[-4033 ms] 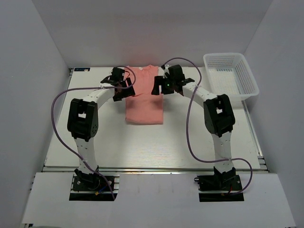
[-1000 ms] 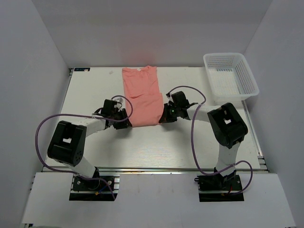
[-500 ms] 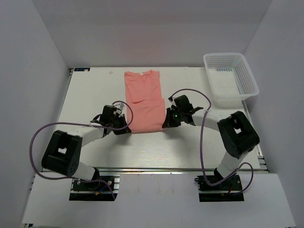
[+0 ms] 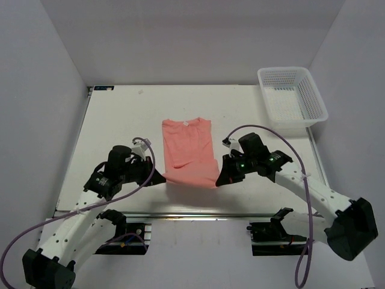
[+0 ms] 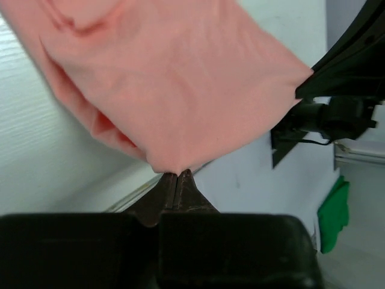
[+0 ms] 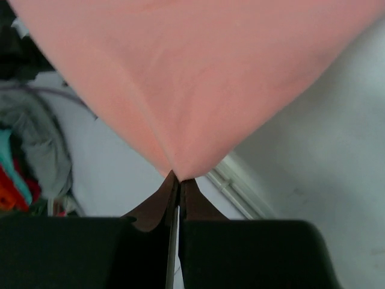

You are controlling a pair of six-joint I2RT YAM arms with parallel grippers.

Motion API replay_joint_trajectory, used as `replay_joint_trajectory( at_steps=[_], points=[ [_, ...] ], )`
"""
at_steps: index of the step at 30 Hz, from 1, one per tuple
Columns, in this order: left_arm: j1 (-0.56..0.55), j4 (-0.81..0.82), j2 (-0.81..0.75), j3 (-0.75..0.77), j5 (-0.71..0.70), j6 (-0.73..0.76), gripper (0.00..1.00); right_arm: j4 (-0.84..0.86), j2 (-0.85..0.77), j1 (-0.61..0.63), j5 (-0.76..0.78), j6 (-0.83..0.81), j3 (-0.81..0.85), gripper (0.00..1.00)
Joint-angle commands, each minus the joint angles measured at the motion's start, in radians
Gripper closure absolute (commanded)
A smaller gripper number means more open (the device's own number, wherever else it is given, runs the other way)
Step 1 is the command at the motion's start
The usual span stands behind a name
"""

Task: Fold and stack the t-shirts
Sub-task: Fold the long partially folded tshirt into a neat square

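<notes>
Pinching t-shirt (image 4: 187,150) hem corners: left pincer (image 4: 158,177), right pincer (image 4: 222,179) both clamped on cloth, spread wide to tension hem for fold.

Right gripper (image 6: 177,180) pinched on salmon-pink t-shirt (image 6: 186,78) corner, cloth fanning upward

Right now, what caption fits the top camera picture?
Left fingers and right fingers pinch near corners of the pink t-shirt over the table; white basket far right.

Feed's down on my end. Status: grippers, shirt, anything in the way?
Left gripper shut on shirt, near-left corner. Right gripper shut on near-right corner. Shirt taut between them. Basket far right, not in the way.
</notes>
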Motion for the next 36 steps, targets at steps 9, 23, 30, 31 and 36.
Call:
replay_joint_trajectory(
  at_steps=[9, 23, 30, 31, 36],
  points=[
    [0.004, -0.242, -0.011, 0.277, -0.045, 0.039, 1.00, -0.230, -0.078, -0.011, -0.290, -0.072, 0.149, 1.00],
    [0.022, -0.059, 0.139, 0.308, -0.341, -0.073, 1.00, -0.093, 0.163, -0.117, -0.232, -0.059, 0.301, 1.00],
    [0.022, 0.025, 0.274, 0.368, -0.471, -0.073, 1.00, 0.010, 0.241, -0.177, -0.289, -0.045, 0.307, 1.00],
    [0.022, 0.037, 0.290, 0.385, -0.484, -0.073, 1.00, 0.034, 0.250, -0.183, -0.287, -0.047, 0.313, 1.00],
    [0.022, 0.097, 0.402, 0.428, -0.511, -0.053, 1.00, 0.048, 0.312, -0.224, -0.197, -0.049, 0.373, 1.00]
  ],
)
